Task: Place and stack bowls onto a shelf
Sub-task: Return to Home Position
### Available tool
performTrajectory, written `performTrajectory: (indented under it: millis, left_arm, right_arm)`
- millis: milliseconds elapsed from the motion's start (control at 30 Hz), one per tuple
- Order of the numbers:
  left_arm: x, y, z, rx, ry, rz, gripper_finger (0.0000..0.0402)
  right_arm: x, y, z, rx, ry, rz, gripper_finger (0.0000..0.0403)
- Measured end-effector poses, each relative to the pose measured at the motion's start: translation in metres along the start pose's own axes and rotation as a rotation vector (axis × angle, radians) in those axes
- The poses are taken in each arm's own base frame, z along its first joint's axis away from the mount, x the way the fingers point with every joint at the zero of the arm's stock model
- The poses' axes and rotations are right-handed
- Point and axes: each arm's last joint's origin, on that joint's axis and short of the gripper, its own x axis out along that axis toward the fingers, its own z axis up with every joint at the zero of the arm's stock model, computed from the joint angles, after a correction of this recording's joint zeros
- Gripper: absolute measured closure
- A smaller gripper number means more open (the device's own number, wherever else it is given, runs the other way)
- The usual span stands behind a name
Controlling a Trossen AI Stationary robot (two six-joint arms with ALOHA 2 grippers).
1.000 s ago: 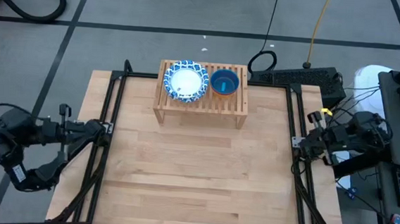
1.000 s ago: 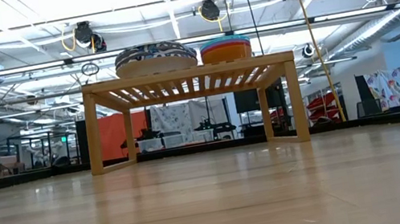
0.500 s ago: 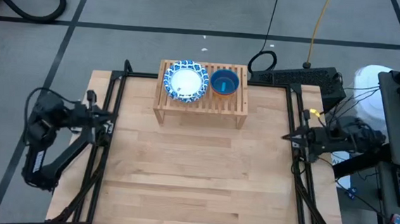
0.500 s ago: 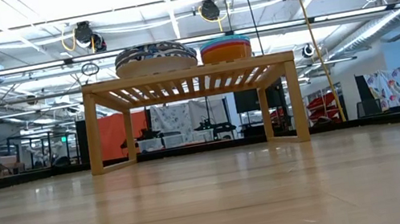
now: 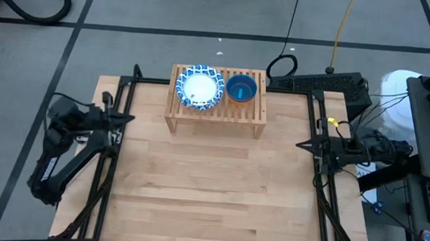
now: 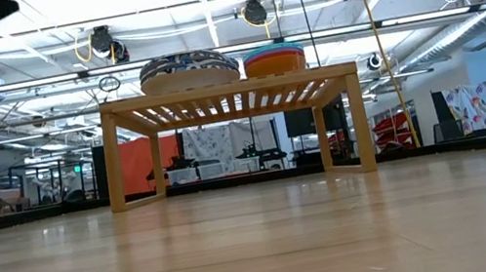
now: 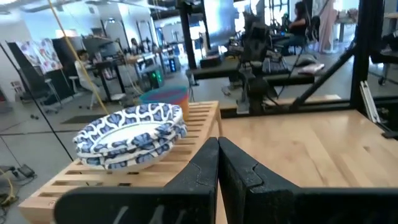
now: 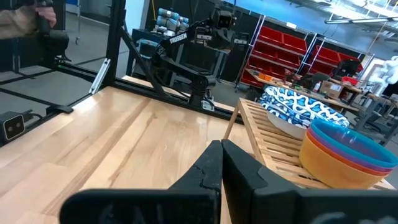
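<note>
Both bowl stacks sit on the shelf (image 5: 215,114), which stands at the far middle of the counter (image 5: 210,196). The patterned bowls (image 5: 199,87) are nested on its left part. The plain bowls (image 5: 241,89) are nested just beside them on the right, and the two stacks do not touch.

My left end effector (image 5: 128,118) hangs over the left edge of the counter, well apart from the shelf. Its fingers (image 7: 202,169) are pressed together with nothing between them. My right end effector (image 5: 302,145) is over the right edge, fingers likewise closed and empty.

I judge the patterned bowls to be light and thin-walled, stiff enough to keep their shape but easy to dent. I would pinch one at the rim, one finger inside and one outside, and lift straight up so it leaves the bowl beneath it. The plain bowls look like smooth plastic. They are probably light and a little slippery, and they nest snugly, so a rim pinch could drag the next bowl up with it.

The top patterned bowl shows a bare white centre. The teal bowl on top of the plain stack also looks empty, with a reddish rim and an orange bowl showing below it. How many bowls each stack holds I cannot tell for sure.
</note>
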Motion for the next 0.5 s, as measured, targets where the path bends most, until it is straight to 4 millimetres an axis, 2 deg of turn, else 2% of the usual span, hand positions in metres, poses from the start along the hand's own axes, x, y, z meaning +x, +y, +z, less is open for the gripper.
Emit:
performTrajectory:
  millis: [233, 500]
  left_arm:
    - [0.02, 0.016, -0.031, -0.043, -0.041, 0.007, 0.0394]
    - [0.034, 0.024, -0.068, -0.101, -0.03, 0.005, 0.0394]
  right_arm:
    - [0.0, 0.0, -0.001, -0.007, 0.002, 0.001, 0.0403]
    - [0.012, 0.005, -0.015, -0.01, 0.019, -0.025, 0.0403]
